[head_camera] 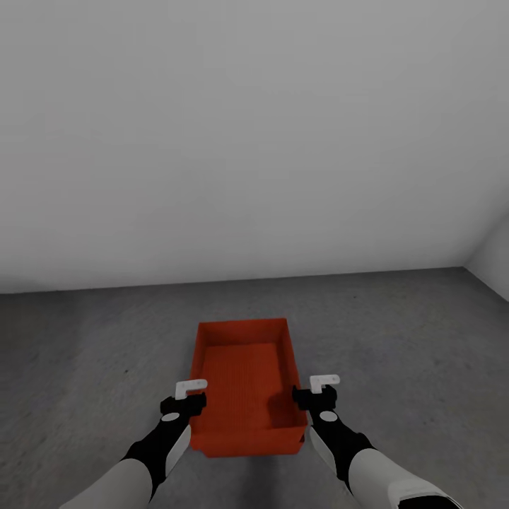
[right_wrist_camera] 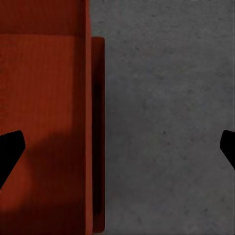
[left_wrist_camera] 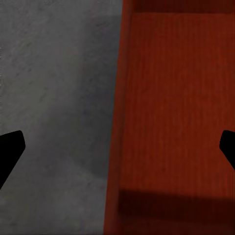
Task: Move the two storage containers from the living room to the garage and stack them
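One storage container [head_camera: 244, 382] is sitting on another one on the floor [head_camera: 85, 353] in the head view, an orange-red, lidless rectangular bin with thin plain walls and a finely ribbed bottom, lying lengthwise away from the robot. Behind it a plain white wall [head_camera: 247, 141] is meeting the dark grey speckled concrete. The left gripper [head_camera: 188, 393] is hovering at the bin's left long wall near the close end, and the right gripper [head_camera: 319, 389] is hovering at the right long wall, so the bin is lying between the two arms. Whether the fingers are touching the rims is hard to tell from this angle.

In the left wrist view, the left gripper [left_wrist_camera: 117, 147] is showing its jaws spread wide, two black fingertips [left_wrist_camera: 10, 152] standing at opposite edges of the picture. The container [left_wrist_camera: 171, 107] wall is running between them, with grey concrete on one side and the ribbed red bottom on the other; nothing is being pinched.

In the right wrist view, the right gripper [right_wrist_camera: 117, 147] is likewise released, its jaws far apart. The container [right_wrist_camera: 44, 98] wall is passing between them, closer to one finger, and a shadow is falling across the red bottom there. The lower container's edge is showing as a narrow red strip beside the floor [right_wrist_camera: 166, 122].

No writing, label or brand is showing on the bin in any view.
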Robot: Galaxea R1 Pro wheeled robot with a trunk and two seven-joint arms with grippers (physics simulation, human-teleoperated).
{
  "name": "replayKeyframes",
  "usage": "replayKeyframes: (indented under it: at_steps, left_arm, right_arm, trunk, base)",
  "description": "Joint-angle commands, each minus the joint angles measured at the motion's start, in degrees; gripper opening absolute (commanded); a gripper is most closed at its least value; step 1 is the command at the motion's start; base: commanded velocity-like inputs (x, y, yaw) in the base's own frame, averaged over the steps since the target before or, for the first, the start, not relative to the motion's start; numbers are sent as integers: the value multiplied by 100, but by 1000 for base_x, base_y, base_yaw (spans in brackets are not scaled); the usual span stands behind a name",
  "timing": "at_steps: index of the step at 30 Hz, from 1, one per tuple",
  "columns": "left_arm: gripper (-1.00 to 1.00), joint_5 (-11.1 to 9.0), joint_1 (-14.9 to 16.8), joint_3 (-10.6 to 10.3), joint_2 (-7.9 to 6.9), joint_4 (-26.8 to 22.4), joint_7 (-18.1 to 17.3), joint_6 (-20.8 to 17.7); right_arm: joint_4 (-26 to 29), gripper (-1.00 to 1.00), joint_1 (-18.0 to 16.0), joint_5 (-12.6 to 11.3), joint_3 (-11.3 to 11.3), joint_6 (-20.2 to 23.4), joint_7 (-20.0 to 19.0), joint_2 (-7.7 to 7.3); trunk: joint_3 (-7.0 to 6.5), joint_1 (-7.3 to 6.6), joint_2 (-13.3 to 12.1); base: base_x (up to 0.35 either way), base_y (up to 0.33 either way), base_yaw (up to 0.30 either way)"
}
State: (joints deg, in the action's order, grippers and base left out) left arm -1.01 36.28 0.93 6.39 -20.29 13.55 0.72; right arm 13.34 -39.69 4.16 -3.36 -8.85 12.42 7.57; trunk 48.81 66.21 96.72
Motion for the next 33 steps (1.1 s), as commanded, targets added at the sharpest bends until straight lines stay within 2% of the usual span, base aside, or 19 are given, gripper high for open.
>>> replayKeyframes:
  at_steps: [1, 33]
  left_arm:
    - [100, -12, 2, 10, 3, 0, 11, 7]
    - [100, -22, 1, 21, -2, -1, 16, 7]
  right_arm:
    - [-7, 100, -4, 42, -33, 3, 50, -1]
    - [-8, 100, -4, 35, -37, -14, 159, 2]
  trunk:
    - [-14, -23, -40]
    - [-589, -726, -1323]
  base:
    - [0, 0, 0]
    - [0, 0, 0]
